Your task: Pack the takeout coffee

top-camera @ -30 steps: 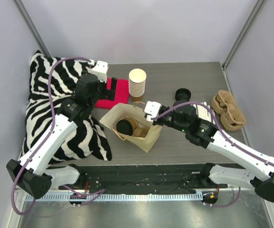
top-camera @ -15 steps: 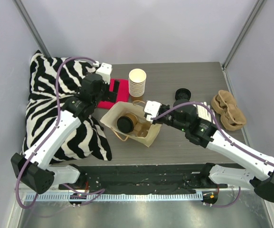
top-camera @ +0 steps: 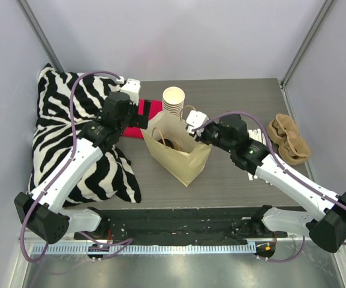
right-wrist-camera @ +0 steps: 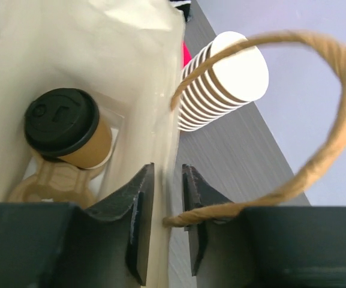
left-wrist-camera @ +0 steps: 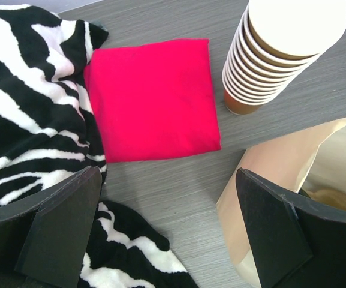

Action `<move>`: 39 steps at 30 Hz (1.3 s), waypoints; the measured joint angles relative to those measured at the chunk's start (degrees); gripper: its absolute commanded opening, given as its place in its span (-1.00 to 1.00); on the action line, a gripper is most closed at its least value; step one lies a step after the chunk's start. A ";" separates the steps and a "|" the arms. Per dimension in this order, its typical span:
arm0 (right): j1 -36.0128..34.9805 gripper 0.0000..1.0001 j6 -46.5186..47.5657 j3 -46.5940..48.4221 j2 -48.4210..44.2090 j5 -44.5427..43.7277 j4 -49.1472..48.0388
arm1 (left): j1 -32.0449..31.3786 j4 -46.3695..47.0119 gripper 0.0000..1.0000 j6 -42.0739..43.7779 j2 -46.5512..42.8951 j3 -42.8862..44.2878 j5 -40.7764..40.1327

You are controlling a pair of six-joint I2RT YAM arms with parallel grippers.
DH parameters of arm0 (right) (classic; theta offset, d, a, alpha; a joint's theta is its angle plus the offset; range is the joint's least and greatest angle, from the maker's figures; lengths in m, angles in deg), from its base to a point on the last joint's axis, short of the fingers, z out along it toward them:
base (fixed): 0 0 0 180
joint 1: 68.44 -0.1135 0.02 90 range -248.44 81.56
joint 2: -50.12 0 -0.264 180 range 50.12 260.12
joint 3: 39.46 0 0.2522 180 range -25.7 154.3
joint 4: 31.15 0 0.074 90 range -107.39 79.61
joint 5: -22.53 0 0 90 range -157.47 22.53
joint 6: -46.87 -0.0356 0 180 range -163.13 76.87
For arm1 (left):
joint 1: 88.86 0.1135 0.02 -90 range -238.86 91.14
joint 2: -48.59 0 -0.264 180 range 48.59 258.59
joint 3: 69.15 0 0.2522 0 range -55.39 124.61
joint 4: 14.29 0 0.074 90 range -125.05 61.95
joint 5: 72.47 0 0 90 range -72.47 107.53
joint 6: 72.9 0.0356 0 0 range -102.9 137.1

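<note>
The takeout coffee (right-wrist-camera: 65, 129), a brown cup with a black lid, sits inside the paper bag (right-wrist-camera: 101, 54) on a pulp cup carrier (right-wrist-camera: 50, 183). The bag stands upright mid-table in the top view (top-camera: 181, 157), where the cup is mostly hidden. My right gripper (right-wrist-camera: 167, 171) is opening around the bag's wall at the rim, beside the twisted paper handle (right-wrist-camera: 322, 108); it also shows in the top view (top-camera: 195, 133). My left gripper (left-wrist-camera: 167, 234) is open and empty just left of the bag (left-wrist-camera: 268, 174), above the table; it also shows in the top view (top-camera: 140, 115).
A stack of cream-white cups (top-camera: 173, 103) stands right behind the bag. A red cloth (left-wrist-camera: 155, 99) lies to its left, next to a zebra-striped pillow (top-camera: 59, 138). Pulp cup carriers (top-camera: 288, 139) lie at the right edge.
The bag was lying on its side and now stands upright, raised by my right gripper at its rim. My left gripper barely moved.
</note>
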 measured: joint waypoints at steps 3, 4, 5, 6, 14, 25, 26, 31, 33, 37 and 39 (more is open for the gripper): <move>1.57 0.21 -0.92 1.36 1.29 0.39 -0.31 | 0.00 -0.50 0.99 -0.46 0.00 0.02 -0.44; 1.97 0.28 -1.27 1.75 1.62 0.57 -0.35 | 0.00 -0.72 0.99 -0.59 0.00 0.02 -0.59; 2.21 0.34 -1.51 2.01 1.79 0.68 -0.35 | 0.00 -0.92 0.99 -0.72 0.00 0.02 -0.72; 2.49 0.44 -1.77 2.49 2.03 0.79 -0.24 | 0.00 -1.16 0.99 -0.94 0.00 0.02 -0.90; 2.86 0.75 -5.64 8.94 2.71 1.60 3.30 | 0.00 -1.70 0.99 -1.88 -0.04 0.02 -2.23; 2.93 0.83 -16.46 23.50 2.64 -2.47 9.22 | 1.81 -3.28 0.99 -3.78 -1.18 0.74 -2.47; 2.99 0.83 -17.94 24.87 2.62 -4.39 10.23 | 2.97 -4.39 0.99 -4.70 -1.14 1.57 -1.92; 7.87 0.76 -25.75 28.59 2.19 -12.70 17.07 | 8.46 -7.34 0.99 -6.84 -1.18 5.84 1.62; 12.96 0.62 -29.22 28.65 1.79 -13.90 20.72 | 10.49 -7.69 0.99 -7.72 -1.64 6.29 4.04; 24.35 0.40 -33.97 28.35 2.69 -15.69 29.68 | 14.16 -9.92 0.99 -8.66 -2.71 6.23 9.77; 27.30 0.31 -35.01 27.63 4.31 -15.65 33.09 | 15.96 -10.54 0.99 -8.92 -3.69 5.88 12.92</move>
